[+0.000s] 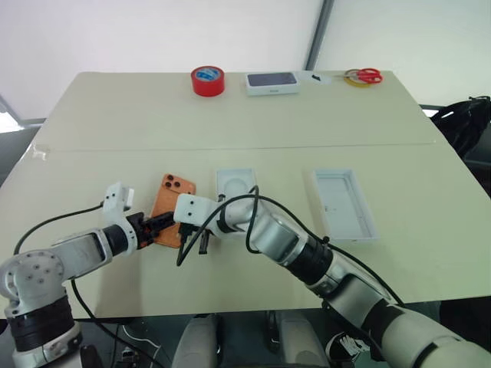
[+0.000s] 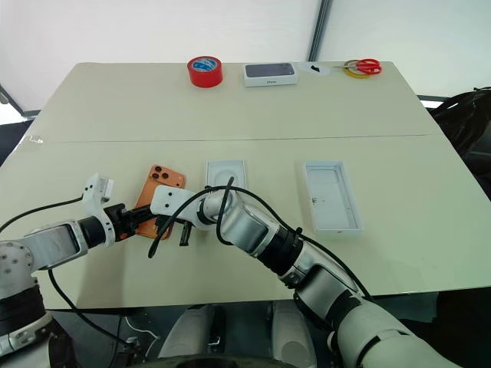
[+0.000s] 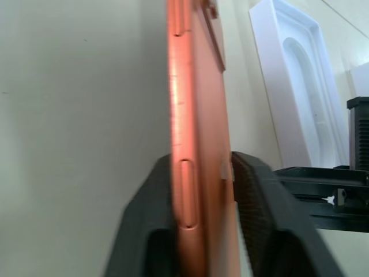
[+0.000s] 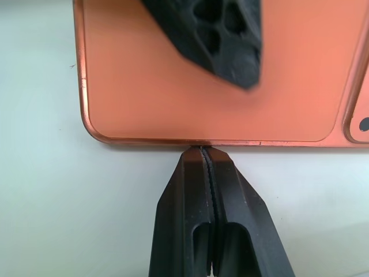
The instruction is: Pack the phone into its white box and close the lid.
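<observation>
Phone (image 1: 172, 201), orange, lay back-up on the pale table (image 1: 107, 123), its three-lens cluster at the far corner and its near end tipped slightly between the two grippers. The left gripper (image 1: 153, 226) reached in from the robot's left, forearm low over the table and pointing forward and to the right, angled gently downward. In the left wrist view one black finger (image 3: 147, 231) sat under the phone's edge and the other against its back, so the jaws were closing around the phone's near end but not yet clamped. The right arm stretched across from the right side, bent at the elbow, its wrist turned toward the left and tilted down. The right gripper (image 4: 210, 173) was clenched with nothing between its fingers, the two pads pressed flat together, and their joined tip touched the phone's long edge near a rounded corner.

Just beside the phone on its right lay the white insert (image 1: 235, 186) with an oval recess, partly hidden by the right wrist. Well apart, farther right, the white box (image 1: 344, 204) sat open and empty. At the table's far edge stood a red tape roll (image 1: 208, 80), a sealed white box with a dark top (image 1: 271, 83), and red-handled scissors (image 1: 364, 75).
</observation>
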You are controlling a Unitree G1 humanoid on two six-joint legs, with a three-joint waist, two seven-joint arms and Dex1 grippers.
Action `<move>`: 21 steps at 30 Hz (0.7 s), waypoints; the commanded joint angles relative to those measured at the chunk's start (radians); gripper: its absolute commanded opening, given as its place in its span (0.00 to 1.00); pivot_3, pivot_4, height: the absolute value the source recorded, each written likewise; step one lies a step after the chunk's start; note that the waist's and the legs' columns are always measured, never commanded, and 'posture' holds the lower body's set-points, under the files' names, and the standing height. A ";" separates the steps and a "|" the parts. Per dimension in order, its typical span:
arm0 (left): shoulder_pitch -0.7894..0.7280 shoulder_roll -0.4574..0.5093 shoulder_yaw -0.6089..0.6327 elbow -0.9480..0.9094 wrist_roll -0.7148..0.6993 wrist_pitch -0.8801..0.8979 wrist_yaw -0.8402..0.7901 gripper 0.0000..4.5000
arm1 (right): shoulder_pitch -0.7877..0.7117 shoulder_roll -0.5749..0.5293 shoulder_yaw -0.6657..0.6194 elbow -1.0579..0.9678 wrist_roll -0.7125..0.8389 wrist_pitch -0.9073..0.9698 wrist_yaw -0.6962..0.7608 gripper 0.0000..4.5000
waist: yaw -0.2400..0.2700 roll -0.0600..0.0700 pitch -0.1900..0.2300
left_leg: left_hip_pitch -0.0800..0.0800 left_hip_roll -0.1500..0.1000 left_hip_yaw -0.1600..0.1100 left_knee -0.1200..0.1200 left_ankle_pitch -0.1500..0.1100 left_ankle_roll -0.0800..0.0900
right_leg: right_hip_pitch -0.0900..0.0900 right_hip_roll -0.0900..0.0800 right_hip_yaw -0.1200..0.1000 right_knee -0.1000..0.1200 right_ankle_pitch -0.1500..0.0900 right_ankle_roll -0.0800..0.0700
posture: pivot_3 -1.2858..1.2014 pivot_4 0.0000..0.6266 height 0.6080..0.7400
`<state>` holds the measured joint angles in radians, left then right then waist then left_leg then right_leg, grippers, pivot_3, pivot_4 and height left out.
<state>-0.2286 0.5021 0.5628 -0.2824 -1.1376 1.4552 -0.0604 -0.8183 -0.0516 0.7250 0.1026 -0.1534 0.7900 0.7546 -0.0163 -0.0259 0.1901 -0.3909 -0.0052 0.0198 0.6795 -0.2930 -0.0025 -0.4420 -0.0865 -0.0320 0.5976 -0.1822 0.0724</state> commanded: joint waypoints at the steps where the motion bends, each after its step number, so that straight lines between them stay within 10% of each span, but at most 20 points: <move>1: -0.008 0.022 0.013 0.001 -0.005 -0.021 -0.013 0.35 | 0.005 0.000 0.004 -0.021 -0.004 -0.004 0.003 0.00 | 0.000 0.000 0.000 | 0.000 0.000 0.000 0.000 0.000 0.000 | 0.000 0.000 0.000 0.000 0.000 0.000 | 0.52 0.24 0.94; 14: 0.024 0.047 0.029 0.008 -0.018 -0.032 -0.031 0.35 | -0.014 -0.041 -0.041 -0.034 0.000 -0.005 0.009 0.00 | 0.002 0.000 0.000 | 0.000 0.000 0.000 0.000 0.000 0.000 | 0.000 -0.001 0.000 0.000 0.000 0.000 | 0.52 0.24 0.94; 21: 0.054 0.034 0.057 -0.012 -0.092 -0.042 -0.005 0.00 | -0.013 -0.113 -0.086 -0.126 0.011 0.007 0.031 0.00 | -0.001 0.001 0.000 | 0.000 0.000 0.000 -0.001 0.000 0.000 | 0.000 -0.002 0.000 -0.001 0.000 0.000 | 0.52 0.24 0.94</move>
<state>-0.1966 0.5369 0.6029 -0.2910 -1.2224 1.4159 -0.0992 -0.8186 -0.1550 0.6794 0.0473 -0.1514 0.8004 0.7758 -0.0170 -0.0249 0.1906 -0.3909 -0.0053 0.0199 0.6782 -0.2932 -0.0027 -0.4425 -0.0881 -0.0324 0.5966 -0.1823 0.0721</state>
